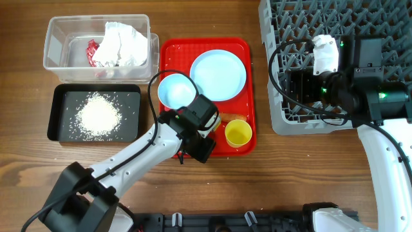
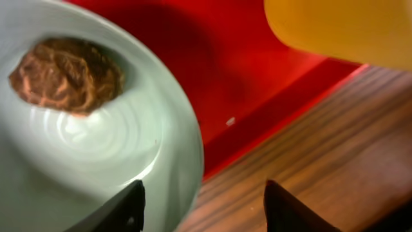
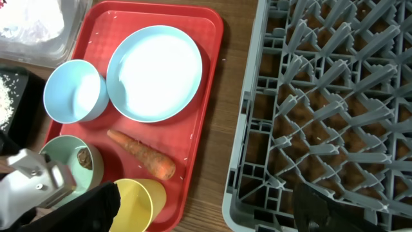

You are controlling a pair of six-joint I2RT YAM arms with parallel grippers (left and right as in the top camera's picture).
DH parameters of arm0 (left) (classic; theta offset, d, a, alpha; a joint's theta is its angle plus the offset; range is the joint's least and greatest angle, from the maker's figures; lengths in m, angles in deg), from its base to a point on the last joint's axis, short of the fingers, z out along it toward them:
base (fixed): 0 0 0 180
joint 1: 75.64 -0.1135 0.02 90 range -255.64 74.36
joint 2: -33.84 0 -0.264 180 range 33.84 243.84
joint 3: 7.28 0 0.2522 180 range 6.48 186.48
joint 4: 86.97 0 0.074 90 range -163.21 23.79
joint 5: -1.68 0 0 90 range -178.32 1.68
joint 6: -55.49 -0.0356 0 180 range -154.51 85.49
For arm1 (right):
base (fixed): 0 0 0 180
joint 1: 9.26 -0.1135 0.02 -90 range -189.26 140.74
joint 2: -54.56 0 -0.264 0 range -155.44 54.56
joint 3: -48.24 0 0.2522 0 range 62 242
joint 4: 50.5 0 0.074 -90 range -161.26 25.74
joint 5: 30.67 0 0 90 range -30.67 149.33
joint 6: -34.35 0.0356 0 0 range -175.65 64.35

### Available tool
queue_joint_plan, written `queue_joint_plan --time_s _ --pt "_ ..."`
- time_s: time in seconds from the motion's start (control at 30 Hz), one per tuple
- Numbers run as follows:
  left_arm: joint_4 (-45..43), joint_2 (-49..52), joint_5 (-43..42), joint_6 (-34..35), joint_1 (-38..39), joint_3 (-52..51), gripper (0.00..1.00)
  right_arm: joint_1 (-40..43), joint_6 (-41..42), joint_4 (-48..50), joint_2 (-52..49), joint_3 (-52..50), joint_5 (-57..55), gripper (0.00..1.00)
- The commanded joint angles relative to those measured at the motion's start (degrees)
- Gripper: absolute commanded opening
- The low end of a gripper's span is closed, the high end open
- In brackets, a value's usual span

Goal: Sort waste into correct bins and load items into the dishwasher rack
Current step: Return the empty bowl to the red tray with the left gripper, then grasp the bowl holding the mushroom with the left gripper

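My left gripper (image 1: 199, 145) is open at the red tray's front left corner. In the left wrist view (image 2: 205, 193) its fingers straddle the rim of the pale green bowl (image 2: 96, 148), one over the inside and one over the wood. The brown lump (image 2: 64, 74) lies in that bowl (image 3: 71, 164). The carrot (image 3: 141, 154) lies on the tray next to the yellow cup (image 1: 238, 133). The blue plate (image 1: 217, 75) and the white-blue bowl (image 1: 175, 90) stand further back. My right gripper (image 1: 293, 87) is open and empty over the grey rack (image 1: 302, 26).
The black tray (image 1: 58, 116) holds a heap of rice (image 1: 98, 116). The clear tub (image 1: 55, 38) behind it holds crumpled white paper and a red wrapper. The red tray (image 1: 248, 77) lies between the bins and the rack. Bare wood runs along the front.
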Motion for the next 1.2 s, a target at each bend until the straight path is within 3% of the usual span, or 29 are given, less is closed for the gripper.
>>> queue_joint_plan --time_s 0.0,0.23,0.37,0.6,0.77,0.97,1.17 --pt "-3.91 1.86 2.78 2.69 0.17 -3.21 0.57 0.13 -0.11 -0.24 -0.63 1.25 -0.09 0.88" --pt "-5.86 2.69 5.77 2.86 0.15 -3.54 0.33 0.13 -0.11 -0.02 -0.63 1.25 -0.11 0.88" --pt "-6.91 2.69 5.77 2.89 0.15 -3.54 0.04 0.13 -0.11 -0.07 -0.63 1.25 -0.11 0.89" --pt "-7.56 2.67 5.75 3.17 0.15 -3.48 0.04 0.13 -0.11 -0.07 -0.63 1.25 -0.09 0.88" --pt "-5.40 2.05 5.75 9.18 -1.11 -0.02 0.04 0.13 -0.09 -0.17 -0.63 1.25 -0.07 0.88" --pt "3.61 -2.73 5.31 14.27 -7.96 10.56 0.04 0.13 -0.13 -0.68 -0.63 1.25 -0.09 0.88" --pt "6.45 -7.76 3.76 14.21 -18.36 12.70 0.04 0.13 -0.11 -0.42 -0.66 1.25 -0.09 0.88"
